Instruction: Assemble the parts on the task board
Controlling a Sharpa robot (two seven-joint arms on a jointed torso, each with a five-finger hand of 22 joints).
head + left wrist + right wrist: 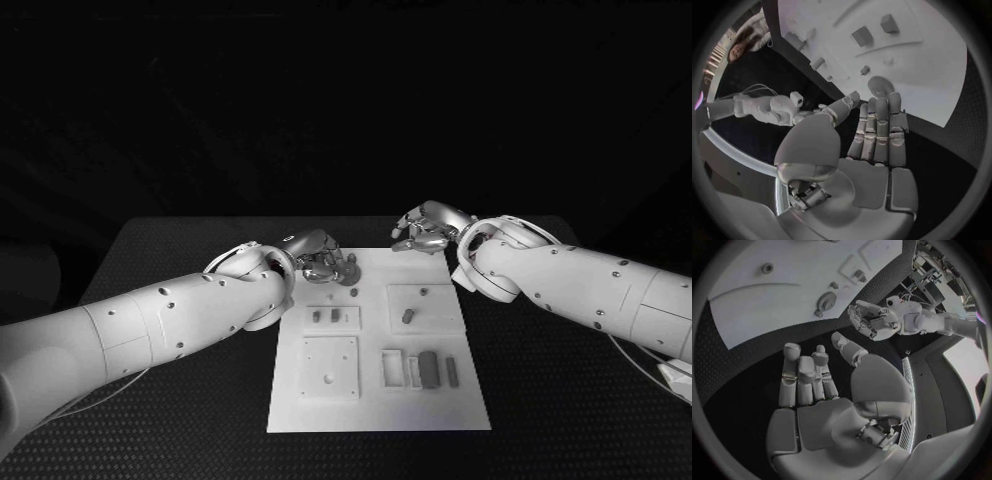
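— Task board (378, 400) first: where does it sit, and why there?

— Flat in the middle of the black desk (173, 250), long side running away from the robot, so both arms can come at it from either edge. The small parts (326, 315) lie in its shallow pockets: a pair in the left pocket, two in the right pocket (408, 316), several long ones (428, 367) side by side near the front right.

— And the hands?

— Both hover at the far end. The left hand (320, 258) hangs over the board's far-left corner; from its wrist camera the fingers (879, 130) lie straight, side by side, thumb apart, nothing between them. The right hand (427, 228) sits just past the far edge, fingers loosely curled in the head view; its wrist camera shows an empty palm, fingers (804, 375) half bent.

— Why poised there?

— I judge they flank the round piece (825, 302) near that far edge, ready for a first pick; nothing looks seated yet.
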